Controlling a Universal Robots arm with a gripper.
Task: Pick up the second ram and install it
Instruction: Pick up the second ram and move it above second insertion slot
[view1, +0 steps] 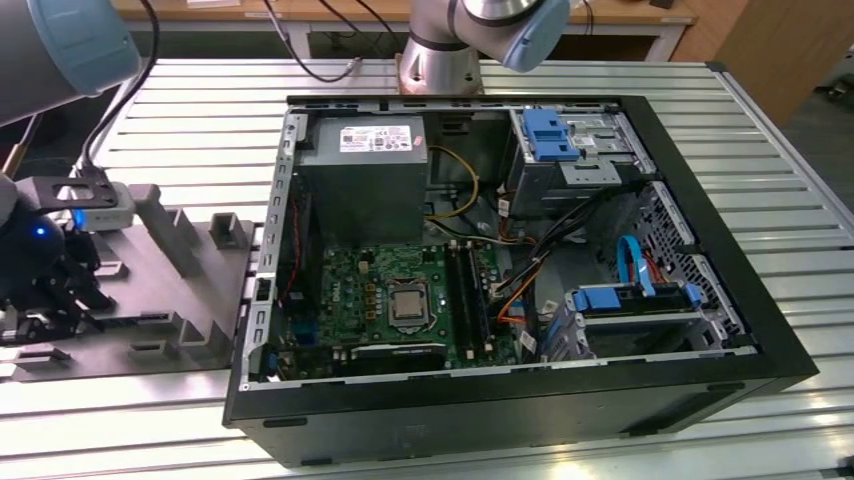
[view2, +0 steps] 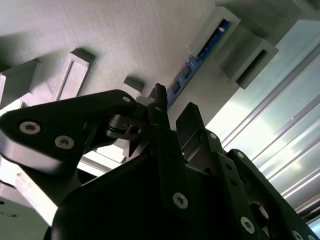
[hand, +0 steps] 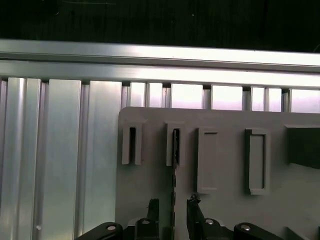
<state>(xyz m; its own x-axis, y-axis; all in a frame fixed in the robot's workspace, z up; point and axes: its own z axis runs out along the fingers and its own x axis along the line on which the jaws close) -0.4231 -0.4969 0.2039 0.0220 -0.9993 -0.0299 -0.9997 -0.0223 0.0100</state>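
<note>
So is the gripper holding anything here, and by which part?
Nothing held: the fingers stand open either side of the second ram standing in its grey holder.

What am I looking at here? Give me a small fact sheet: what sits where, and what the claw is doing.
Setting: open computer case on a slatted metal table
Holder: grey plate with slots, beside the case
Second ram: standing on edge in a holder slot
Gripper: open, one finger on each side of the ram
Held: nothing
</note>
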